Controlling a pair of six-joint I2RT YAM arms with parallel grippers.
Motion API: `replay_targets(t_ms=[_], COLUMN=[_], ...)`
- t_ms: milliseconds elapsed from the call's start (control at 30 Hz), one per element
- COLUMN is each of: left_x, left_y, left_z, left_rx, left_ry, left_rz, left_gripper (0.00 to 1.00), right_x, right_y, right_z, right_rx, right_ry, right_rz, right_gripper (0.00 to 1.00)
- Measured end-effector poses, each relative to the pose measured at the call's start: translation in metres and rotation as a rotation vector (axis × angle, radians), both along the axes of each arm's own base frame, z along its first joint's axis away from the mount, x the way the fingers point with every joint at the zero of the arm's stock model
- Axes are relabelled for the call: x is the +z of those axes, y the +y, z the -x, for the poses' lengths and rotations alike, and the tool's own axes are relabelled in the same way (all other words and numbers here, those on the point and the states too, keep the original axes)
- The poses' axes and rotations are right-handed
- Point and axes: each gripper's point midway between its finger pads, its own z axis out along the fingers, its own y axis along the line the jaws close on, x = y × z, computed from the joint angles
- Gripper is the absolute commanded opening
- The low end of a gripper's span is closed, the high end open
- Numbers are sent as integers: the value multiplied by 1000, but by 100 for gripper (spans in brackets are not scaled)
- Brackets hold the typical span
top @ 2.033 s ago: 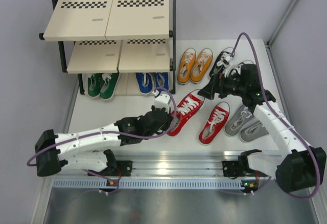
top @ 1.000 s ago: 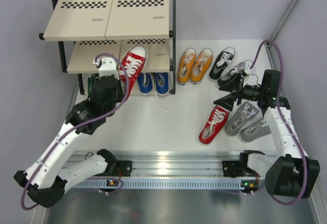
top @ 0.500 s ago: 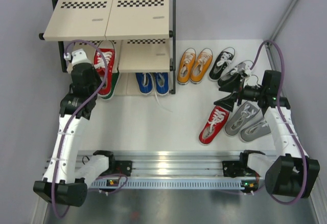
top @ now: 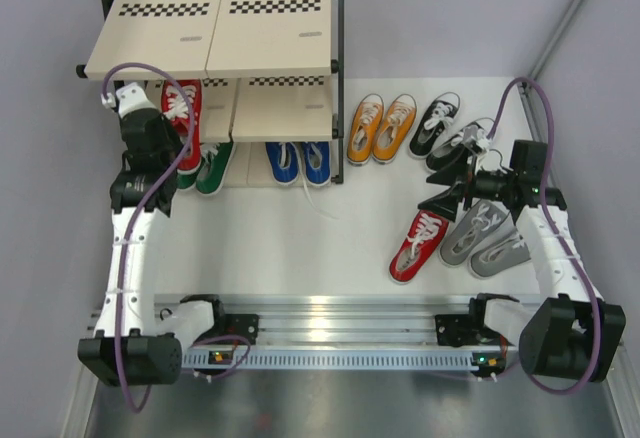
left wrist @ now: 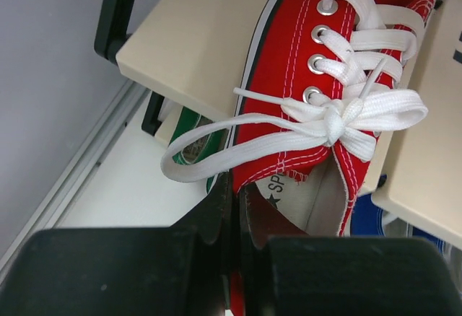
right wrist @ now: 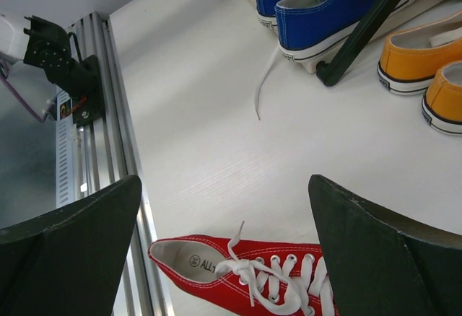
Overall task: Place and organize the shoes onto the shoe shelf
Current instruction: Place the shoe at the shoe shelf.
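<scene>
A white table [top: 280, 238] is seen from overhead. A three-tier shelf [top: 270, 28] stands at its far left, with small lace-up sneakers in and beside it.

Little writing can be read. In the left wrist view, the insole of the held red shoe [left wrist: 303, 92] shows a star and the letters "SP", with the rest hidden. In the right wrist view, the insole of the loose red shoe [right wrist: 253, 276] shows a round mark and "ALL". The shelf boards carry black-and-white checkered strips, and each has a grey label too small to read.

The left claw [left wrist: 236, 193] pinches the side wall of the held red shoe near the heel, fingers pressed together on the canvas. That shoe sits at the left board of the shelf's middle tier, with its toe pointing in and its heel past the front edge. Half a second ago it was nearer the middle of the shelf. Two seconds ago it was held over the table right of the shelf, beside its mate.

The right claw [right wrist: 224, 179] hangs spread wide above the loose red shoe, well right of the shelf and clear of it. It has hardly shifted in the last second.

The count:
- **Red:** two shoes, one at the shelf and one on the table.
- **Green:** a green pair [top: 207, 165] on the shelf's bottom tier.
- **Blue:** a blue pair [top: 300, 161] on the same tier.
- **Orange:** an orange pair [top: 381, 128] just right of the shelf.
- **Black:** one black shoe [top: 436, 122] further right, and beside it a second dark shoe [top: 455, 148] partly behind the right arm.
- **Grey:** a grey pair [top: 485, 238] farthest from the shelf.
</scene>
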Motion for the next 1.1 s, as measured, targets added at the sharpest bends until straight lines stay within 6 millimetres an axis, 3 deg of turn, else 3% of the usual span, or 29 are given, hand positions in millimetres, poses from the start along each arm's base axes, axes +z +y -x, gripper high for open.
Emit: replay_targets(t_ms=[267, 700, 867, 900, 933, 1100], left_x=[-2, -15, -12, -10, -7, 25], left_y=[34, 46, 48, 48, 47, 47], left_z=[-19, -44, -50, -52, -54, -63], left_rx=[76, 71, 66, 64, 61, 63], left_ry=[-12, -1, -4, -10, -22, -126], left_rz=[8, 9, 15, 15, 16, 28], left_gripper=[0, 2, 19, 30, 34, 46], right_x=[-1, -3, -3, -3, -3, -3], right_y=[0, -1, -2, -2, -2, -3], right_z=[1, 2, 2, 2, 2, 2], right_rx=[4, 4, 1, 0, 0, -2], right_ry=[-8, -2, 0, -1, -2, -5], right_rz=[6, 7, 6, 6, 6, 6], right_gripper=[99, 99, 99, 100, 99, 99])
